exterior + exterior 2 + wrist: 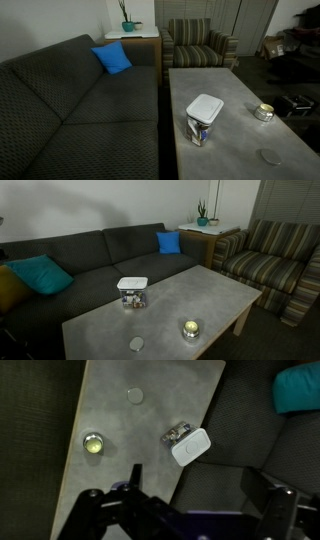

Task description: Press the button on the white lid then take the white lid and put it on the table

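The white lid (205, 105) sits on top of a clear container (199, 131) that stands near the sofa-side edge of the light-grey table (235, 85). The lid also shows in an exterior view (132, 282) and in the wrist view (190, 447). My gripper (200, 500) appears only in the wrist view. It is high above the scene, over the sofa beside the table's edge, well away from the lid. Its fingers are spread wide with nothing between them. The arm is out of frame in both exterior views.
A small round silvery tin (264, 113) and a flat grey disc (270, 156) lie on the table away from the container. A dark sofa (70, 110) with a blue pillow (112, 58) runs along the table. A striped armchair (270, 260) and a side table with a plant (203, 222) stand beyond.
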